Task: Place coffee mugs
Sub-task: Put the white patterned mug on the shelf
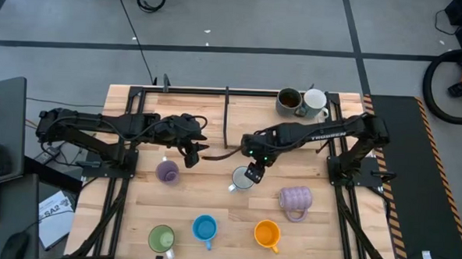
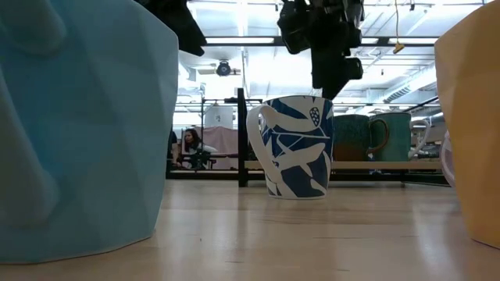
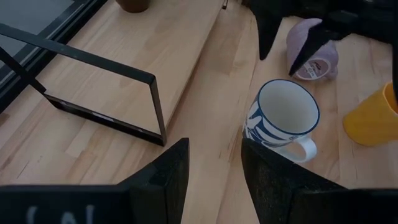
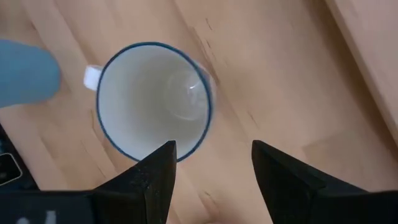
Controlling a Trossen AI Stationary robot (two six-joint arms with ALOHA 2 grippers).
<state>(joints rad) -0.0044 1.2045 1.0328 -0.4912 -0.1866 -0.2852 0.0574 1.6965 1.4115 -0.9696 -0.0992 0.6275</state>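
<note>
Eight mugs on the wooden surface [image 1: 212, 211] in the high view. Right hand [image 1: 252, 174] hangs just above the white mug with blue pattern [image 1: 242, 179], fingers spread, holding nothing; right wrist view looks straight into its empty bowl. Low view shows the mug upright, blue leaf print, handle side-on. Left hand [image 1: 192, 153] is open, empty, near the small lilac mug [image 1: 167, 171]. Ribbed lavender mug [image 1: 295, 199] lies on its side; left wrist view shows its underside. Green [image 1: 161, 239], blue [image 1: 204, 228], orange [image 1: 266, 234] mugs line the near edge; dark mug [image 1: 288, 100] and white mug [image 1: 316, 103] touch at the far edge.
</note>
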